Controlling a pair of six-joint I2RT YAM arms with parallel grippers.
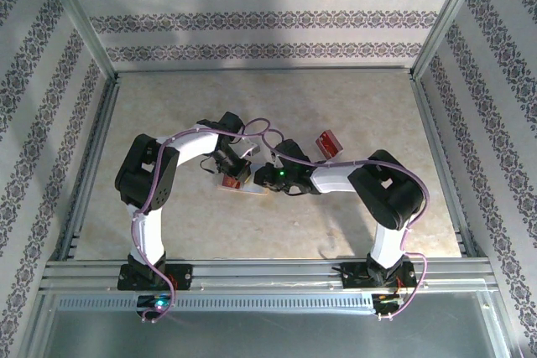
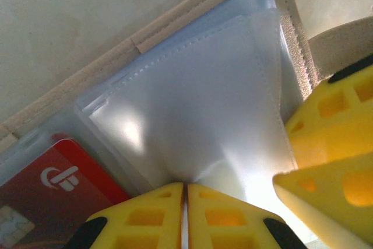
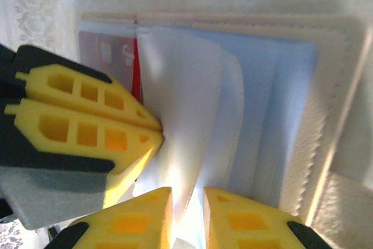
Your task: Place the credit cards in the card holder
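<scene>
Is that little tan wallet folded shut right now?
No, the card holder lies spread open, with its clear plastic sleeves fanned up from the inside.

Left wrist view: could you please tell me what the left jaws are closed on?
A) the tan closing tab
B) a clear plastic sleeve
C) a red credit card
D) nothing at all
B: a clear sleeve of the card holder puckers to a point between the shut left jaws.

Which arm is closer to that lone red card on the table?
Right: its forearm runs just beside the red card; the left arm is farther, past the card holder.
</scene>
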